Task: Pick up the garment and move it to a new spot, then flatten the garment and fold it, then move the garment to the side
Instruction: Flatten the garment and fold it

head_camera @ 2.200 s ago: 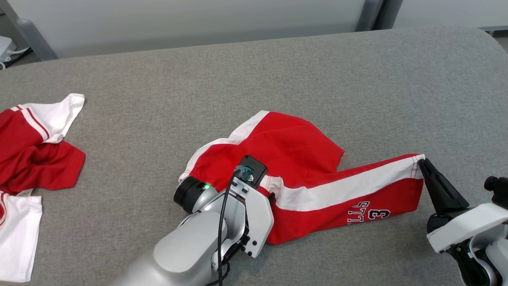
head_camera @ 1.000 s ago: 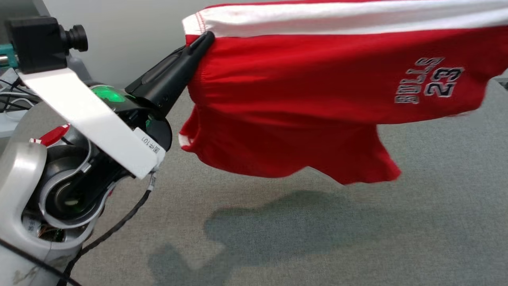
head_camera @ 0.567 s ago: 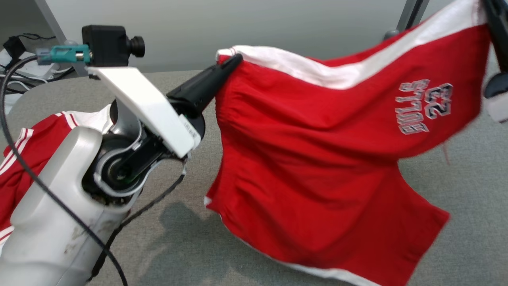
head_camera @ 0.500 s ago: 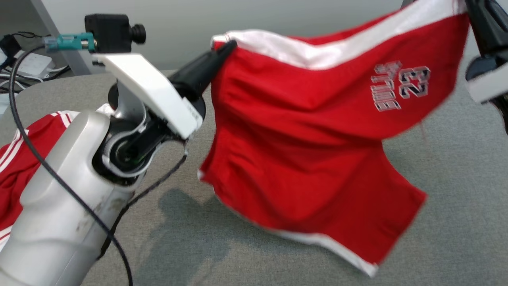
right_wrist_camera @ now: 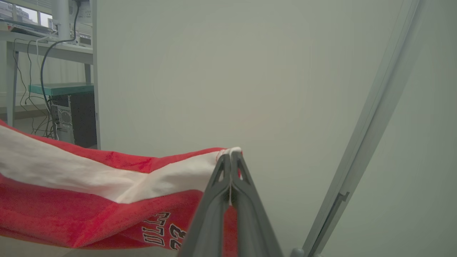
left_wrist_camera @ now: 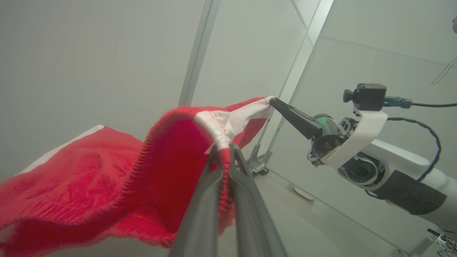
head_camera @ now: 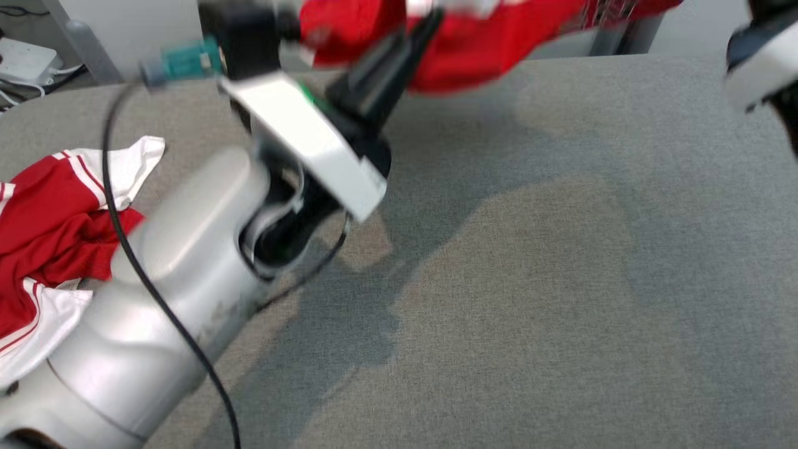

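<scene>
Red shorts (left_wrist_camera: 107, 167) with a white side stripe and a printed number hang in the air, stretched between both grippers above the far part of the grey cloth-covered table (head_camera: 561, 280). As far as the views show, no part of them touches the table. In the head view they appear blurred at the top edge.

Left gripper (left_wrist_camera: 223, 151): fingers pressed together on a gathered red-and-white edge of the shorts, with the fabric pinched between them.

Right gripper (right_wrist_camera: 231, 155): fingers pressed together on the end of the white stripe, at a corner.

The two hold points stand well apart, so the upper edge runs fairly taut between them and the rest sags below.

Progress, as judged from this state:
1. Pick-up: done. The shorts are clear of the table.
2. Move to a new spot: in hand. The shorts are carried and not yet laid down.
3. Flatten: not begun. The lower part hangs loose.
4. Fold: not begun.
5. Move to the side: not begun.

A separate pile of red and white clothes (head_camera: 56, 237) lies at the left of the table, well apart from the shorts.
</scene>
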Controlling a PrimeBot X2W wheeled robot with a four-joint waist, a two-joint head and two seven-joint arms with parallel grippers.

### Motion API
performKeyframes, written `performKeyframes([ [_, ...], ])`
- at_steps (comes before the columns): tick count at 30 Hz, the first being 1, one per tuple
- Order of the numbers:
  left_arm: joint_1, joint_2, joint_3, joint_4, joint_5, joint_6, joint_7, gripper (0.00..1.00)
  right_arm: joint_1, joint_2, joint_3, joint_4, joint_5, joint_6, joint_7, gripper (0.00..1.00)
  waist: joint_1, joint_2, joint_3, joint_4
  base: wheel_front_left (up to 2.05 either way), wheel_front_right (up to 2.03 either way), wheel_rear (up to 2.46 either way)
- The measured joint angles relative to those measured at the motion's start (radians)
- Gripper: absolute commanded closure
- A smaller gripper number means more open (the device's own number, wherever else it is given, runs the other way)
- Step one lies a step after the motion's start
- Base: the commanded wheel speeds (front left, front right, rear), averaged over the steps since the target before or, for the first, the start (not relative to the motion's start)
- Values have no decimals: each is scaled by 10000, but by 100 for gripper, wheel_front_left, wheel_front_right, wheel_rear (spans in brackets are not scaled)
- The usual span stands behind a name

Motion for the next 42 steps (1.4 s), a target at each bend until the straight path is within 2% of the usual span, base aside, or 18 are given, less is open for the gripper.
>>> performKeyframes([
  [1,0,0,0,0,0,0,0,100,0,0,0,0,0,0,0,100,0,0,0,0,0,0,0],
  [2,478,194,-428,81,-102,2,-253,100,510,-42,109,123,186,0,2,100,0,0,106,8,0,0,0],
  [5,1542,541,-2220,466,-395,2,-1058,100,2483,-73,288,314,836,0,4,100,-1,0,546,55,0,0,0],
  [8,1645,577,-2746,508,-495,2,-1312,100,3080,-21,134,416,965,0,4,100,0,-1,737,48,0,0,0],
  [13,1667,819,-3553,94,-454,0,-1534,99,4120,65,-886,-50,1028,0,4,100,0,0,899,-83,0,0,0],
  [16,1968,1126,-3701,-276,221,0,-1536,83,5010,-50,-1511,-558,974,0,4,100,0,0,829,-28,0,0,0],
  [19,2476,1390,-3793,-516,978,0,-1536,87,6019,-203,-2008,-1112,782,0,4,100,0,0,745,63,0,0,0],
  [20,2666,1457,-3799,-606,1197,0,-1536,92,6334,-270,-2130,-1260,698,0,2,100,0,0,720,91,0,0,0],
  [25,3643,1685,-3685,-924,2013,0,-1538,95,7742,-326,-2579,-1985,581,0,4,100,0,0,578,136,0,0,0],
  [26,3824,1779,-3693,-949,2127,0,-1538,99,8007,-336,-2617,-2111,587,0,4,100,0,0,545,138,0,0,0],
  [36,4983,2550,-4034,-920,1889,0,-1536,100,10162,-907,-2612,-3051,1035,0,146,100,0,0,287,270,0,0,0],
  [42,5119,2744,-4263,-594,1547,0,-1538,100,10942,-1028,-2573,-3749,1672,0,922,100,0,0,225,258,0,0,0],
])
